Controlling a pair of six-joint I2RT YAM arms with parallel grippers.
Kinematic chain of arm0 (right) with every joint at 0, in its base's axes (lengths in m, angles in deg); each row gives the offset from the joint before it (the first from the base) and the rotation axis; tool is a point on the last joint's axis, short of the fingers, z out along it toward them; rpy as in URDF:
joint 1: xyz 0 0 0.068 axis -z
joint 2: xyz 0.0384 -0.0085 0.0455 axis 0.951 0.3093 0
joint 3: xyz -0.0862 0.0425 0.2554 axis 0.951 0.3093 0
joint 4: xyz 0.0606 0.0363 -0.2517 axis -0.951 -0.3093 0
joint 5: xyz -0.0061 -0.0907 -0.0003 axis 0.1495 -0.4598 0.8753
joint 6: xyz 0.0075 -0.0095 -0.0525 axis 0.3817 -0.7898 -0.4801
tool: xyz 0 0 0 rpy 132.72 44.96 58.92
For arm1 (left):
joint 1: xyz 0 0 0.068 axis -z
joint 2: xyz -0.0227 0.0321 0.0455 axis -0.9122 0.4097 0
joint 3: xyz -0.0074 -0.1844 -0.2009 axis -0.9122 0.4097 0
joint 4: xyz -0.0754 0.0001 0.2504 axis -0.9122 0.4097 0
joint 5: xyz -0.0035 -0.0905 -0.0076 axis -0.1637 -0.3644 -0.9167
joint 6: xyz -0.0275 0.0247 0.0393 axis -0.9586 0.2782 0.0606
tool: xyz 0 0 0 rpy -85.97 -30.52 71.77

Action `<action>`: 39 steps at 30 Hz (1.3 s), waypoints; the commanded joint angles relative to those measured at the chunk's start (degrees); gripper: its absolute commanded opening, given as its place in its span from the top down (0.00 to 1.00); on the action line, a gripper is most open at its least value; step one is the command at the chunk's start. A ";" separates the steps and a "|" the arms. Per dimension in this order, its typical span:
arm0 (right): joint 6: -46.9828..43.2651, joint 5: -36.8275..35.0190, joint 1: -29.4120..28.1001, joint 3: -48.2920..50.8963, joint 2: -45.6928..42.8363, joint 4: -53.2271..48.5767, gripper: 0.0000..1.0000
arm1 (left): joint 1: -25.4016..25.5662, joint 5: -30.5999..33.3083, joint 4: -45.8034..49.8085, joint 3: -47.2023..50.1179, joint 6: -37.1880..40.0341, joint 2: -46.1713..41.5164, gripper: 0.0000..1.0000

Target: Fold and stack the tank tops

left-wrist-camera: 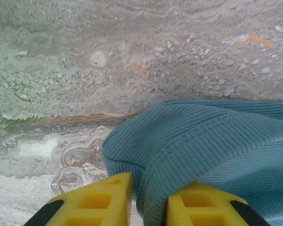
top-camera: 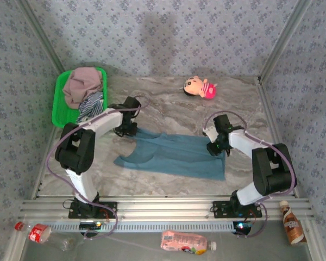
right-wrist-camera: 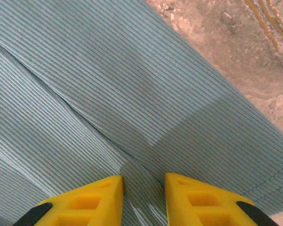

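The teal tank top (top-camera: 174,155) lies spread across the middle of the counter (top-camera: 168,103). The right hand (right-wrist-camera: 144,188) pinches a ridge of it; the left hand (left-wrist-camera: 148,188) straddles a bunched edge, grip unclear. Uneven release could leave the fold crooked or wrinkled.

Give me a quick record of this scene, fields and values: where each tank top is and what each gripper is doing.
teal tank top: spread on the table, between the arms
mauve tank top: bunched in the green tray
striped tank top: same tray, on the mauve one's near side
left gripper: at the teal top's far left corner, cloth between fingers, grip unclear
right gripper: pinching a ridge near its right edge
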State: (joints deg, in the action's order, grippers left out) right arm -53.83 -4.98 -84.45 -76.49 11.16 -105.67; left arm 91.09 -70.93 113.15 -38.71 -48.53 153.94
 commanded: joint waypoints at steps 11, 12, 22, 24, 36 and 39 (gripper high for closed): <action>-3.95 -7.53 -2.63 1.89 -2.95 -5.37 0.68 | -3.24 5.14 4.78 -0.98 -3.54 3.29 0.68; -4.04 -8.09 -3.12 2.15 -2.85 -5.55 0.68 | -3.62 5.12 4.96 -0.92 -4.04 3.24 0.68; -5.60 -13.01 -6.80 2.20 -1.55 -8.96 0.70 | -5.24 6.31 8.24 0.58 -6.87 5.53 0.66; -6.29 -12.92 -7.00 1.62 -2.83 -10.33 0.69 | -5.24 6.97 9.52 1.40 -8.31 6.25 0.66; -6.43 -5.71 -6.15 -0.37 -10.87 -9.94 0.62 | -4.12 8.81 6.40 4.69 -9.64 2.04 0.50; -6.10 -0.12 -5.07 -0.74 -13.17 -4.90 0.61 | -4.18 8.92 8.23 4.23 -10.52 0.93 0.48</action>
State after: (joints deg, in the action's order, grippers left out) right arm -60.45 -11.18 -90.40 -74.85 0.32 -113.97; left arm 86.54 -61.66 118.46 -34.56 -58.57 156.04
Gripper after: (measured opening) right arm 0.383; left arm 0.521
